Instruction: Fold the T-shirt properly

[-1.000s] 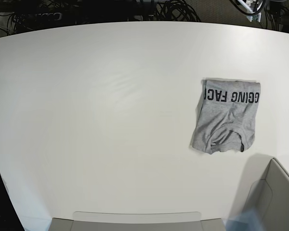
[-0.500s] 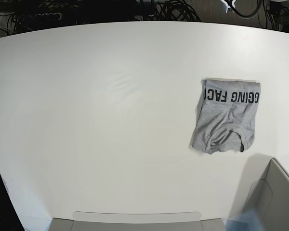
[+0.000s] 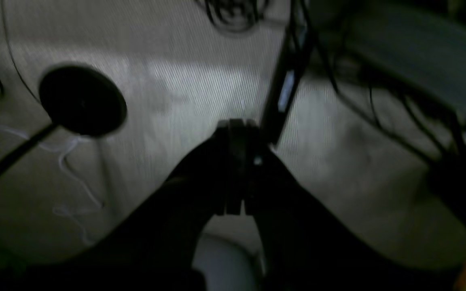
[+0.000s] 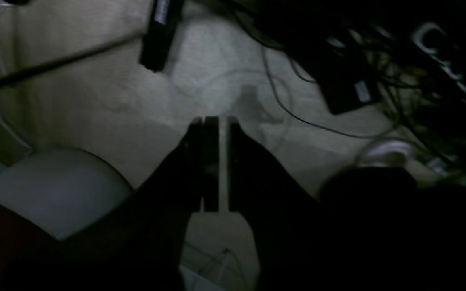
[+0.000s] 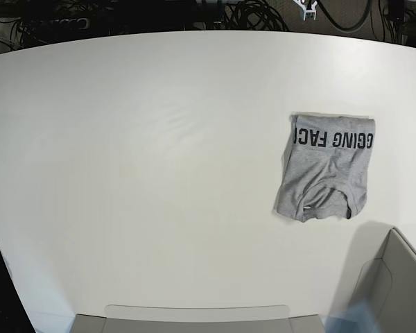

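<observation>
The T-shirt lies folded into a small grey packet on the right part of the white table. A band of black lettering runs across its far edge, and the collar shows at its near edge. Neither gripper is near it. The left wrist view shows my left gripper shut and empty, hanging over a dim floor. My right gripper is also over the floor, fingers nearly together with only a thin slit between them, holding nothing.
A grey box stands at the near right corner and a grey tray edge along the near side. Cables lie behind the table. A black round stand base and black power bricks sit on the floor.
The T-shirt has not moved. A small white part at the top right edge of the base view has shifted to the left.
</observation>
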Tool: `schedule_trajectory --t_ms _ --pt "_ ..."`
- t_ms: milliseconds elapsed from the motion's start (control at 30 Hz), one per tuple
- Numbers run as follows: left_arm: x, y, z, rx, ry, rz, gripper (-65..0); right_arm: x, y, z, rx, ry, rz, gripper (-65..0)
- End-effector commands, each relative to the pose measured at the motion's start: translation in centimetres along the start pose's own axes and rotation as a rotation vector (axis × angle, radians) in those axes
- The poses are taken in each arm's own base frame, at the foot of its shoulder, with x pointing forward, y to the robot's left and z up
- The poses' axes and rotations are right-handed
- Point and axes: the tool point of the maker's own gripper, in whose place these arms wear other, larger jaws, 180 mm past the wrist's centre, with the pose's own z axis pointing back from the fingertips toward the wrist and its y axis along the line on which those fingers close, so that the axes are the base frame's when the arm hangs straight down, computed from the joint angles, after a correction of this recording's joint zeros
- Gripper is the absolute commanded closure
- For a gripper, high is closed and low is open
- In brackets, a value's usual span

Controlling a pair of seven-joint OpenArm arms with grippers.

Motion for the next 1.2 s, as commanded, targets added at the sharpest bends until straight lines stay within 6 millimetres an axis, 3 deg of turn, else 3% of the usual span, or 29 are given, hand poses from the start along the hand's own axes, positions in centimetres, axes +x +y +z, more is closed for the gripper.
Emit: schedule_trajectory --t_ms 0,200,467,600,1167 --pt "-0.5 0.9 0.0 0.018 -0.005 0.005 0.0 0.3 0.3 -0.2 0.011 -0.004 -0.004 -3.0" --pt "0.2 1.0 0.0 0.035 -0.141 0.028 0.0 0.7 1.0 -1.4 0.053 0.14 0.13 -3.0" --pt "0.7 1.0 0.1 0.035 -0.176 0.024 0.0 -4.1 3.4 -0.7 0.205 0.364 0.539 -3.0" --pt "0.7 1.0 0.1 0.035 -0.176 0.024 0.0 -4.8 3.7 -0.5 0.223 0.384 0.569 -3.0" --pt "0.2 0.6 -0.1 0.027 -0.147 0.029 0.0 -3.4 4.6 -1.4 0.232 0.357 0.576 -3.0"
